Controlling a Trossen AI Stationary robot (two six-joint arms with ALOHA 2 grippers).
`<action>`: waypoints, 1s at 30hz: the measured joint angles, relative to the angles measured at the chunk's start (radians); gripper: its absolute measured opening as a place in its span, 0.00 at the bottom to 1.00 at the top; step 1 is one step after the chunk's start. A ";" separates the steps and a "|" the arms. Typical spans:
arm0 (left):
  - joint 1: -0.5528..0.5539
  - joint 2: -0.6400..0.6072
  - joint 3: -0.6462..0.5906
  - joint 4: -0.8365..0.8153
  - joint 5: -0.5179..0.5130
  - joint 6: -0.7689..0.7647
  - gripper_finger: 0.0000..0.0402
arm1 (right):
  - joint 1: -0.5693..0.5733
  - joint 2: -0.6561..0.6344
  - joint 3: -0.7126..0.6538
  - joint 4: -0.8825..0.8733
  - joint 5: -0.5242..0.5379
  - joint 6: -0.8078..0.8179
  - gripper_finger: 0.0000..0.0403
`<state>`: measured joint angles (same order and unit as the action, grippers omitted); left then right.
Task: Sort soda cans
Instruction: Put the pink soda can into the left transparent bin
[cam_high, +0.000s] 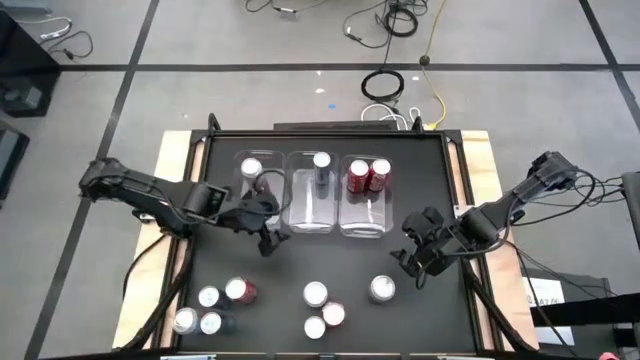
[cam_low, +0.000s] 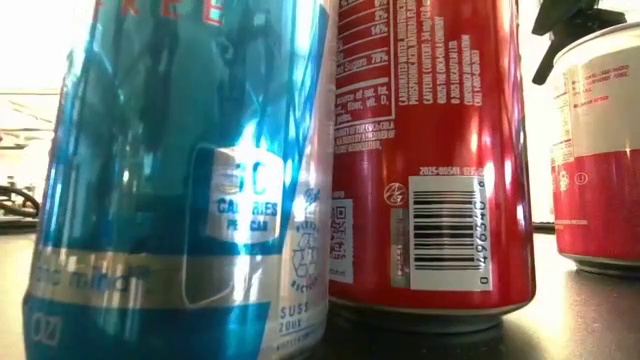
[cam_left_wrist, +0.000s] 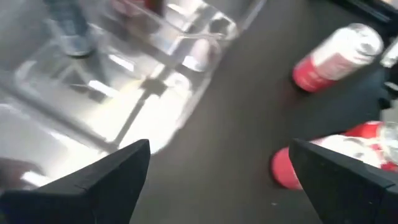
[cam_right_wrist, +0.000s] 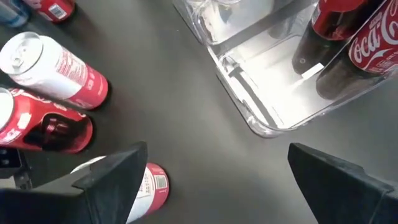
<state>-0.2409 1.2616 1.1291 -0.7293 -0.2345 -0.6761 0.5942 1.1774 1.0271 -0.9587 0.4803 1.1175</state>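
Observation:
The high view shows three clear bins in a row. The left bin (cam_high: 252, 190) holds one can, the middle bin (cam_high: 312, 205) one silver-blue can (cam_high: 321, 162), and the right bin (cam_high: 365, 212) two red cans (cam_high: 368, 176). Several more cans stand near the table's near edge, in a left group (cam_high: 210, 308) and a middle group (cam_high: 322, 310), with a single can (cam_high: 382, 289) to the right. My left gripper (cam_high: 268, 242) (cam_left_wrist: 217, 149) hovers open just before the left bin. My right gripper (cam_high: 412, 262) (cam_right_wrist: 217, 152) is open near the right bin's near corner, above bare table.
The black table top (cam_high: 300, 265) has bare room between the bins and the near cans. In the low view a silver-blue can (cam_low: 180, 180), a red can (cam_low: 430, 150) and a pinkish can (cam_low: 600, 150) stand close to the camera. Cables lie on the floor beyond the table.

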 joint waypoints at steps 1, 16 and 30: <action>-0.005 0.014 0.006 0.015 0.016 0.000 0.97 | 0.004 0.000 0.000 -0.003 0.000 0.000 0.95; -0.010 0.105 0.008 0.272 0.096 0.000 0.97 | 0.069 0.000 0.000 -0.005 -0.001 -0.018 0.95; -0.010 0.107 0.008 0.276 0.016 -0.091 1.00 | 0.134 0.000 0.000 -0.001 -0.001 0.027 0.95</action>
<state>-0.2509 1.3689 1.1374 -0.4529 -0.2183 -0.7676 0.7278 1.1778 1.0271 -0.9600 0.4790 1.1441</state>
